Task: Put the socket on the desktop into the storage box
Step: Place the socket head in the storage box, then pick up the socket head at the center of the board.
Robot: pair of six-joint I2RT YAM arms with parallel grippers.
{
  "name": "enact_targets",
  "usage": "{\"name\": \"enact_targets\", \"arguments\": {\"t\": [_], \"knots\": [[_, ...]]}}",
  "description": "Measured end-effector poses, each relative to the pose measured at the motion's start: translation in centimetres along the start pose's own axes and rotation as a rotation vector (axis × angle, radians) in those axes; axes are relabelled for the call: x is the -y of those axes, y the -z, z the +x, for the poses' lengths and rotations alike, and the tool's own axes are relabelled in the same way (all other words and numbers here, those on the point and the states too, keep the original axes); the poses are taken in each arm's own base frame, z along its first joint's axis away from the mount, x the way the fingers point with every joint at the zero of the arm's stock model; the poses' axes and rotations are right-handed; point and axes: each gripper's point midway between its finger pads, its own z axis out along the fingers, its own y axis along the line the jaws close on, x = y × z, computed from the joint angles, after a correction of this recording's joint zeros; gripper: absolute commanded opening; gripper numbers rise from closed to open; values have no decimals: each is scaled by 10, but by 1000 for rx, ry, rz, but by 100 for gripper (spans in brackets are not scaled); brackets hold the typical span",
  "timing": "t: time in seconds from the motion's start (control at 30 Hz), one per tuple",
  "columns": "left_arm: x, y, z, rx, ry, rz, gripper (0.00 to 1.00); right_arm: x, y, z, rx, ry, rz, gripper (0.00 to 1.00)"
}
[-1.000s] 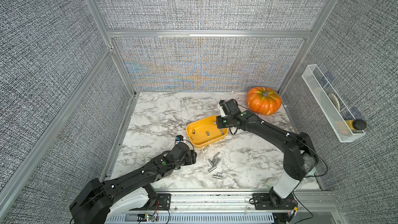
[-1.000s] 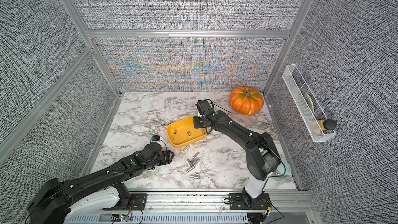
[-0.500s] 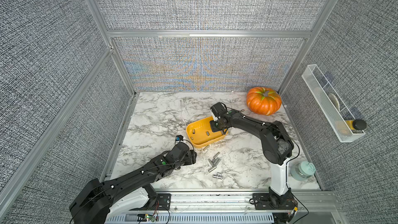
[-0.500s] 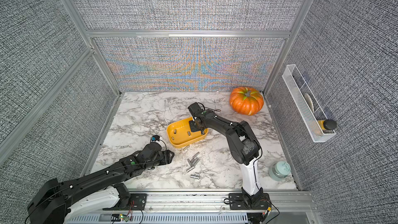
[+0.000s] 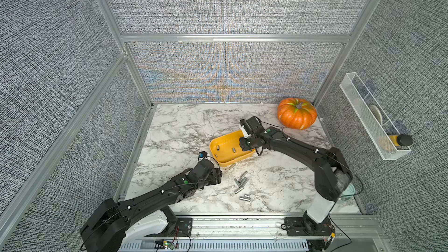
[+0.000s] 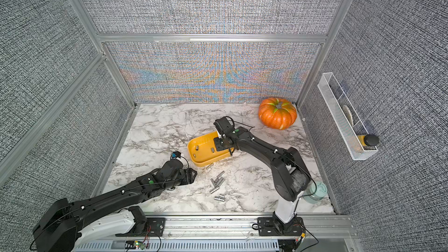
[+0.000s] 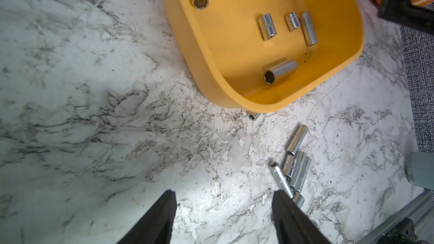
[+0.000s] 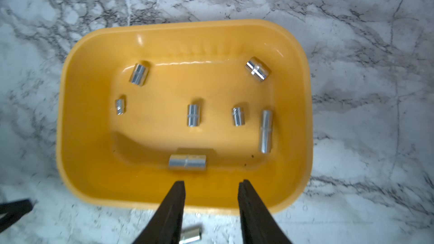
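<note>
- In both top views, the right claw [image 5: 243, 147] hangs over the end of the box [image 5: 224, 153] nearer its own arm, so anything let go lands inside. The left claw [image 5: 219, 172] sits low over the tabletop [image 5: 184, 127], beside the box and clear of the other arm. The loose sockets [image 5: 241, 182] lie clustered on the tabletop, near the box's front.
- Left wrist view: we see the left claw spread and empty over bare marble, with the loose sockets just beside one finger [image 7: 288, 217]. We judge it is placed for the next pick. A stray socket [image 7: 253, 115] lies against the box's outer wall, where a grasp looks awkward.
- Right wrist view: the right claw is spread with nothing between its fingers, and its tips are above the box's near wall. Seven boxed sockets [image 8: 187, 162] rest on the floor, the nearest just beyond the tips. We read this as a release step, with the task partway done.
</note>
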Motion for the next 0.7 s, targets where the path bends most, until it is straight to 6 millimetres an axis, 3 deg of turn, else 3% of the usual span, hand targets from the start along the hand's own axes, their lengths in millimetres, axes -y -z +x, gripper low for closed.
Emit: {"name": "enact_targets", "arguments": {"t": [0.2, 0.33, 0.53, 0.7], "knots": [[1, -1, 3, -19, -17, 8, 70, -31, 56, 64, 20, 99, -87, 43], [3, -2, 5, -28, -31, 17, 70, -44, 74, 112, -16, 130, -145, 43], [5, -3, 7, -41, -51, 31, 70, -58, 66, 180, -145, 185, -186, 43], [6, -4, 9, -52, -62, 35, 70, -69, 48, 194, -200, 212, -183, 40]]}}
